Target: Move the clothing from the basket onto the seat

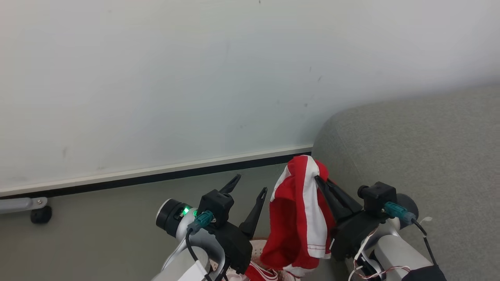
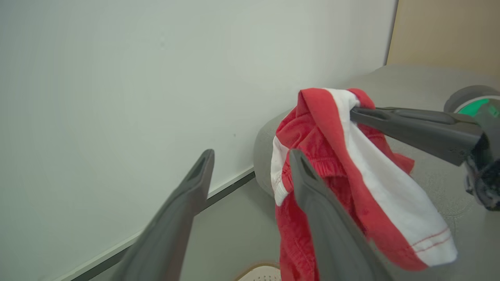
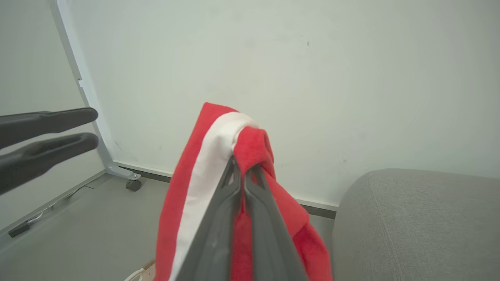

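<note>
The red garment [image 1: 293, 222], seemingly soft and light, hangs limp from the right pincer [image 1: 318, 179], which is clamped on a bunched fold. The left pincer [image 1: 250, 184] stands open, empty.

Pale forearms [image 1: 180, 262] carry black wrist housings [image 1: 231, 239], teal cable connectors [image 1: 202, 219], a green light [image 1: 185, 211] and dark fingers [image 1: 255, 212].

Pale wall [image 1: 195, 78], grey floor [image 1: 97, 230] and a wheeled frame [image 3: 84, 97].
A white skirting strip [image 1: 156, 170] with a dark line beneath runs where wall meets floor. The frame's pale metal foot rests on a black caster [image 1: 41, 214] near the wall. A beige panel [image 2: 445, 31] stands beside the wall's edge.
</note>
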Controlling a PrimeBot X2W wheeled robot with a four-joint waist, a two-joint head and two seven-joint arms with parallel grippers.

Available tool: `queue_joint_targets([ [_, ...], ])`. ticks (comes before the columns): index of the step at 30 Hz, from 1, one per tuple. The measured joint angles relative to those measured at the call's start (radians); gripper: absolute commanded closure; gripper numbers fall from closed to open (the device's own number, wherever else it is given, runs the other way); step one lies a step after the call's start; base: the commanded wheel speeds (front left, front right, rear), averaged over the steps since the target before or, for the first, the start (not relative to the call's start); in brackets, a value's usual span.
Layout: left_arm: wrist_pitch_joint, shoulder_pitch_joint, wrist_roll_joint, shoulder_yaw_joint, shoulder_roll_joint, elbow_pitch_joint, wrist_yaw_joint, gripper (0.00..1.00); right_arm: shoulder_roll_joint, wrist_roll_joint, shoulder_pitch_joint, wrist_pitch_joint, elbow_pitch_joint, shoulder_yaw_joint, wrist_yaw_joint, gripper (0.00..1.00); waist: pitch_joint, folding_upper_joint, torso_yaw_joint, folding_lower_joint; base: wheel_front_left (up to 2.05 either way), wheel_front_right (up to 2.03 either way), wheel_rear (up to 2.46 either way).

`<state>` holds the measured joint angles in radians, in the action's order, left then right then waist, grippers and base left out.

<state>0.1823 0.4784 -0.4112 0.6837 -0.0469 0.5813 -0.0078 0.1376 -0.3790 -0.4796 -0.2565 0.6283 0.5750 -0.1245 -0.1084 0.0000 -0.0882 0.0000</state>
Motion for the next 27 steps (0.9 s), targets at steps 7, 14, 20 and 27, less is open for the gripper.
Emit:
queue_joint_targets([
  [7,0.010,-0.028,-0.010,0.004,0.000,-0.012,0.000,0.00,0.047,0.009,0.002,0.000,-0.019,-0.023,0.000,1.00,0.000,0.0000,-0.072,0.0000,0.00,0.00,0.00],
  [14,0.019,-0.037,-0.018,0.010,0.001,-0.021,0.007,0.00,0.108,0.018,0.020,0.000,-0.062,-0.055,0.012,1.00,0.000,0.0000,-0.157,0.0000,0.00,0.00,0.00],
  [20,0.022,-0.061,-0.027,0.010,0.001,-0.033,0.022,0.00,0.136,0.021,0.020,0.000,-0.107,-0.072,0.021,1.00,0.001,0.0000,-0.233,0.0000,0.00,0.00,0.00],
  [27,0.031,-0.071,-0.028,0.013,0.002,-0.049,0.036,0.00,0.165,0.028,0.018,0.000,-0.142,-0.090,0.020,1.00,0.008,0.0000,-0.318,-0.0001,0.00,0.00,0.00],
])
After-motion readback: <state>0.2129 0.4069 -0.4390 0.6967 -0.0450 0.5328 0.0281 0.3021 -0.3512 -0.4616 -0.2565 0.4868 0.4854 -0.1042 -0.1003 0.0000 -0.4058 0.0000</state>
